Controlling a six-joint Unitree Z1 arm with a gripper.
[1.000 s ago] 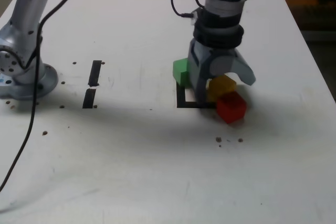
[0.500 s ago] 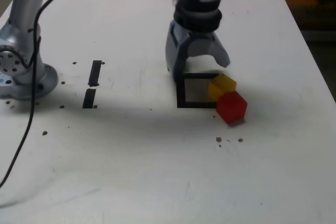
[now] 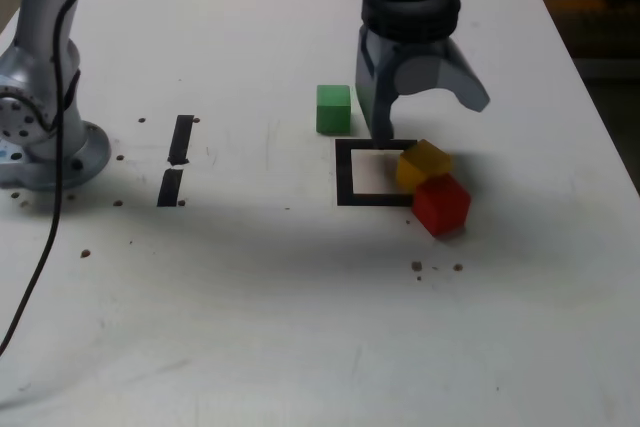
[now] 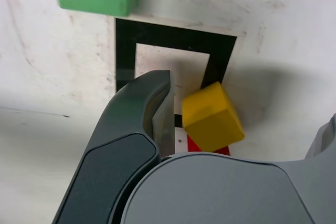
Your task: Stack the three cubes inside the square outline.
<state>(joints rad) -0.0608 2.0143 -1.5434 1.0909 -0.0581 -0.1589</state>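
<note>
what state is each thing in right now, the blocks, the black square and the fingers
green block: flat on the table, outside the square
yellow block: tilted, over the square's edge, beside the red one
red block: outside the square, by its corner
black square: no stack inside
fingers: open, holding nothing

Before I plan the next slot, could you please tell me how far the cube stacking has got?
No stack stands yet. The gripper is open and empty above the table. The yellow cube overlaps the edge of the square outline, and the red cube and green cube lie outside it. Squaring up a base and stacking the others appear left.
</note>
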